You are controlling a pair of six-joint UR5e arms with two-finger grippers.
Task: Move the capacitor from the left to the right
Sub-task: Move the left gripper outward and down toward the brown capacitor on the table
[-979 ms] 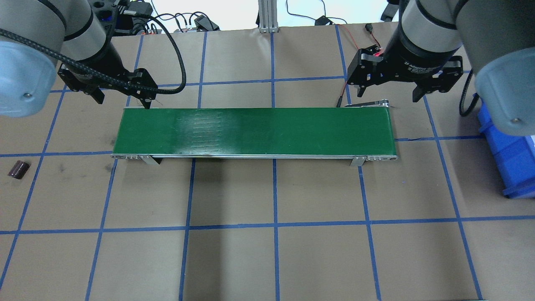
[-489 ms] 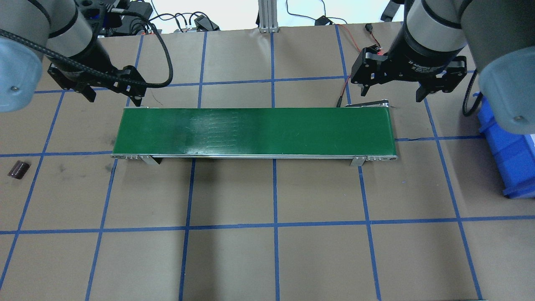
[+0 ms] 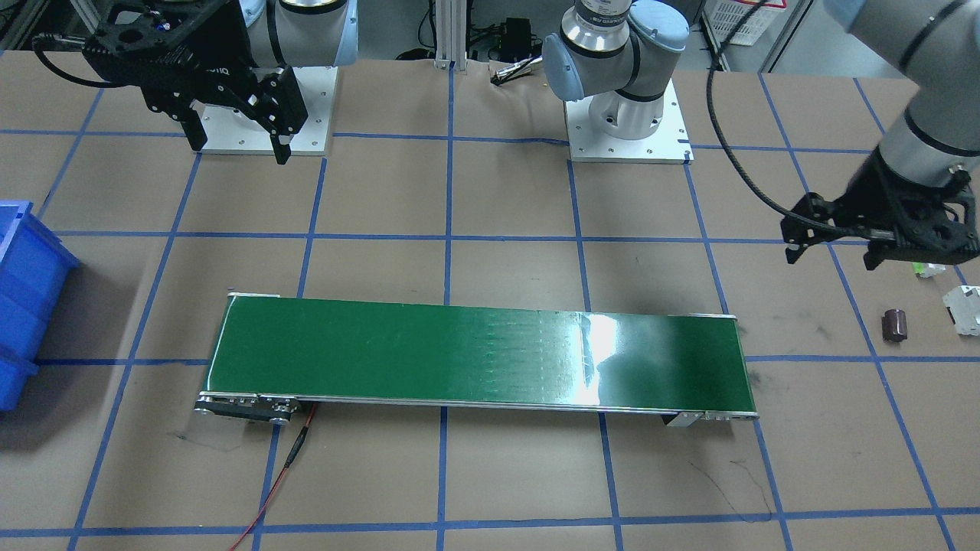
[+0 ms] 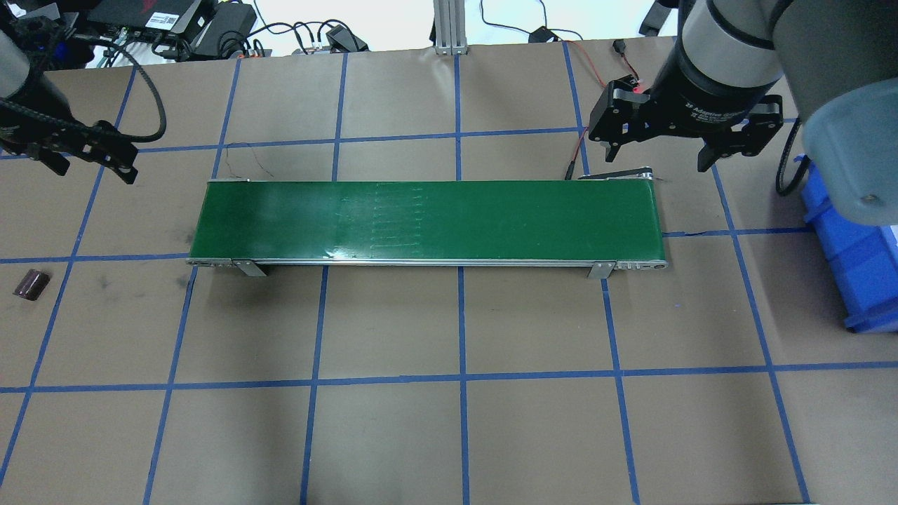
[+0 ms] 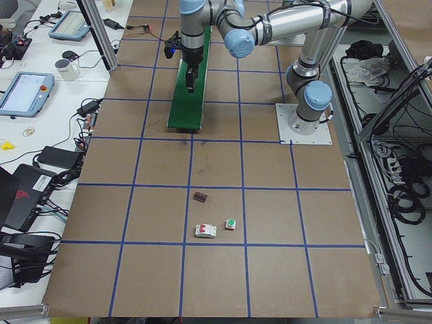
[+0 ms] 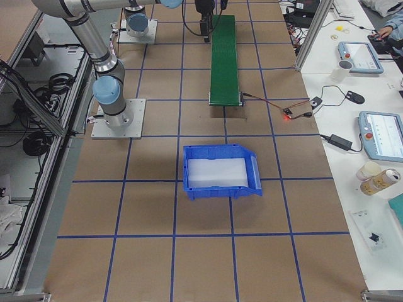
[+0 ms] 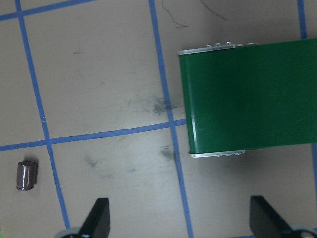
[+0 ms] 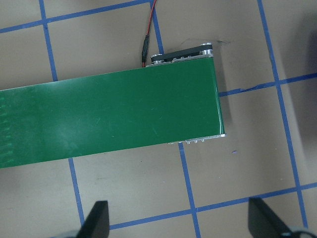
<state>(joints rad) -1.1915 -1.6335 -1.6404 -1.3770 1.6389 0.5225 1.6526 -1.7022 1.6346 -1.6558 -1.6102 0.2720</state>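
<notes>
Left gripper (image 4: 95,168): jaws spread wide, nothing between them, hanging above the brown table paper (image 4: 393,315) off the left end of the green conveyor belt (image 4: 428,221). In my left wrist view both fingertips (image 7: 99,220) show at the bottom edge with only bare paper and blue tape lines in the gap. Right gripper (image 4: 657,158): likewise released and empty, positioned high near the belt's right end, on the side away from the red wire. The capacitor (image 4: 31,285) lies on its side on the paper at my left end of the table, well apart from the belt and touching neither gripper. In the wrist view it sits outside my finger span, off to the lower left, just inside a corner formed by two tape lines. From the left-end camera, a white-grey plastic piece (image 5: 206,231) and a small white part with a green cap (image 5: 231,223) sit near the capacitor, farther out towards the table's end. In the front-facing view my left gripper partly covers the green-capped part, so I can only say it appears apart from the fingers. A blue bin (image 4: 852,266) stands on the table beyond the belt's right end. Belt surface carries nothing.
</notes>
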